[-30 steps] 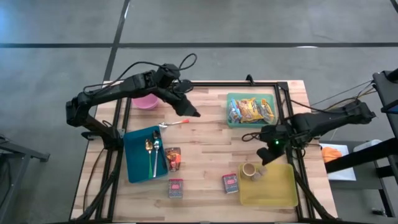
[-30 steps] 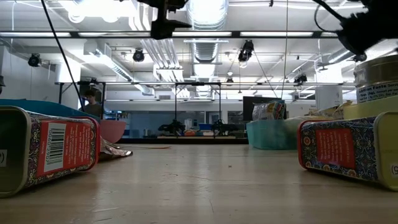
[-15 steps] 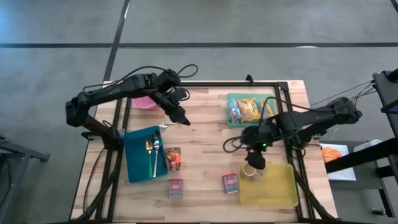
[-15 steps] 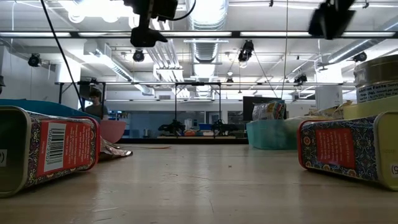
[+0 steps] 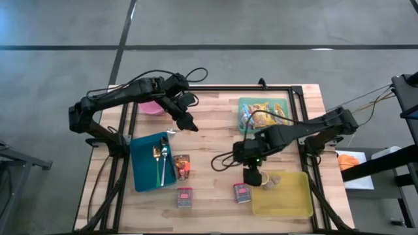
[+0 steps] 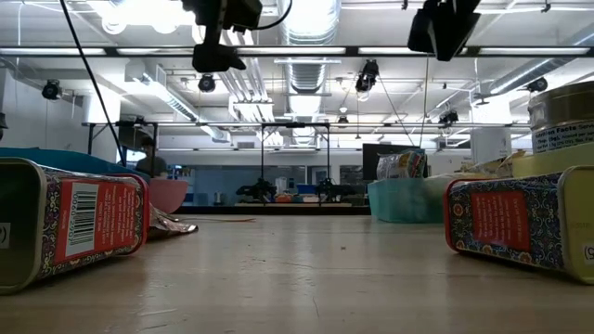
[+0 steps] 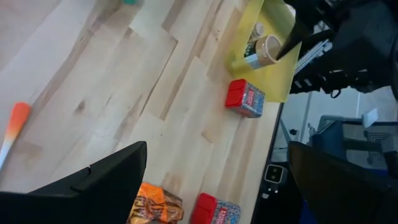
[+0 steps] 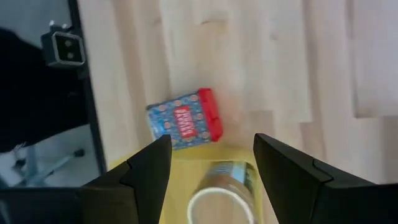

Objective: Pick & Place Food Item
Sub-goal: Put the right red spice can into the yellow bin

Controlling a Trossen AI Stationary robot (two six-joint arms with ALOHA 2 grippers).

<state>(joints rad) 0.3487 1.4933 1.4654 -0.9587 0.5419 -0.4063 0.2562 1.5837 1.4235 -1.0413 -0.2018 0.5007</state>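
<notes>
My right gripper (image 5: 251, 176) hangs open above the table, over the left edge of the yellow tray (image 5: 290, 202). In the right wrist view a round can (image 8: 214, 186) standing in that tray and a red tin (image 8: 185, 119) lying on the wood show below its fingers. My left gripper (image 5: 189, 124) hovers open over the table's far left part, near an orange-handled utensil (image 5: 186, 129). An orange snack pack (image 5: 181, 166) and a second red tin (image 5: 185, 197) lie on the wood. A teal basket (image 5: 243, 116) at the far right holds several snack packs.
A blue tray (image 5: 142, 163) with a spoon and a fork lies at the near left. A pink bowl (image 5: 153, 108) stands at the far left. In the low view both tins (image 6: 74, 223) (image 6: 510, 223) lie close to the near edge, with bare wood between them.
My right gripper has swung toward the table's left, from above the middle of the yellow tray's far edge to above its left edge, rising a little and rolling about its own axis. My left gripper has tipped further downward and drawn slightly left. Nothing on the table has moved.
</notes>
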